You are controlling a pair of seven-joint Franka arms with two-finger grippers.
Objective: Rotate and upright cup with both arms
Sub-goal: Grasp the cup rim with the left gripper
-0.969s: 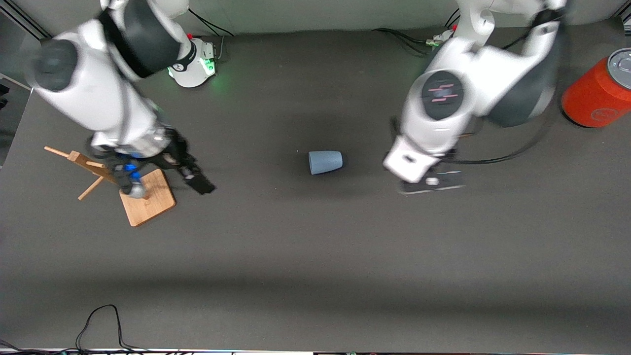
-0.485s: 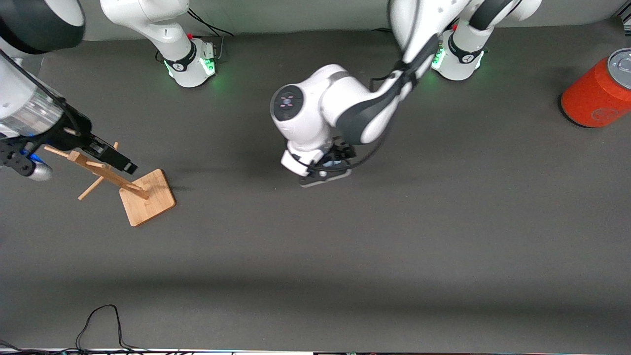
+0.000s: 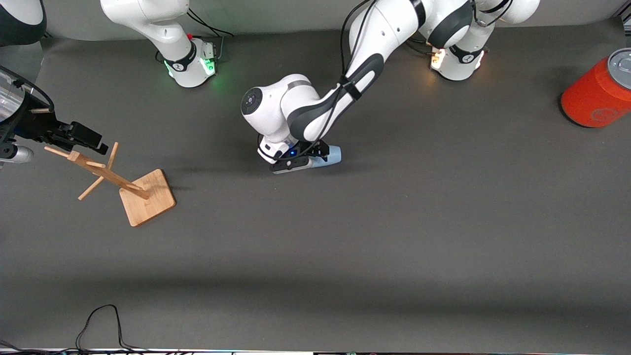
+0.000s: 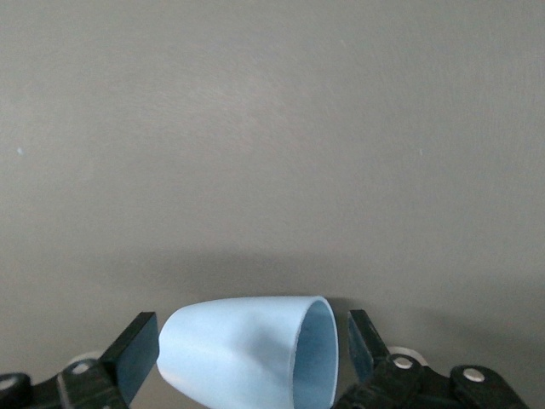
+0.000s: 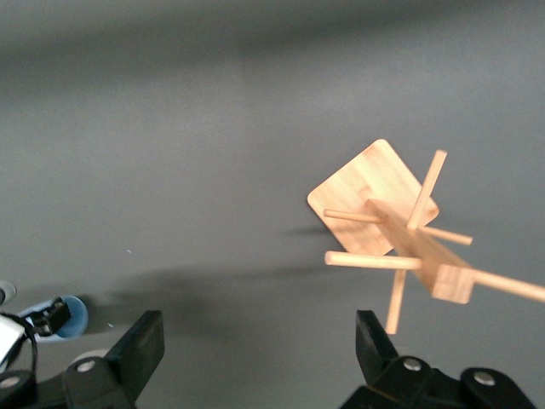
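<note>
At the right arm's end of the table, the right gripper hangs in the air over the top pegs of the wooden peg rack. Its fingers are apart and hold nothing; this arm seems to wait.

In the middle of the table lies the cup, on its side, with the open mouth turned toward the right arm's end. The left gripper is low at the table over it, and the wrist view shows the cup between the two fingers, one finger at the rounded base and one at the rim. The fingers are apart, and I cannot tell if they already touch the cup. In my judgement the task is only at its start: the approach to the cup is done, but the grip, the rotation and the setting upright are all left.

For moving there is much open room. Around the cup the table is bare on all sides, and the edge nearest to the front camera is well apart from it. The rack stands well apart toward the right arm's end, but it is just under the right gripper, so that arm should rise or go around the pegs first. The orange can stands at the left arm's end, near the table's edge, well apart from the cup.
</note>
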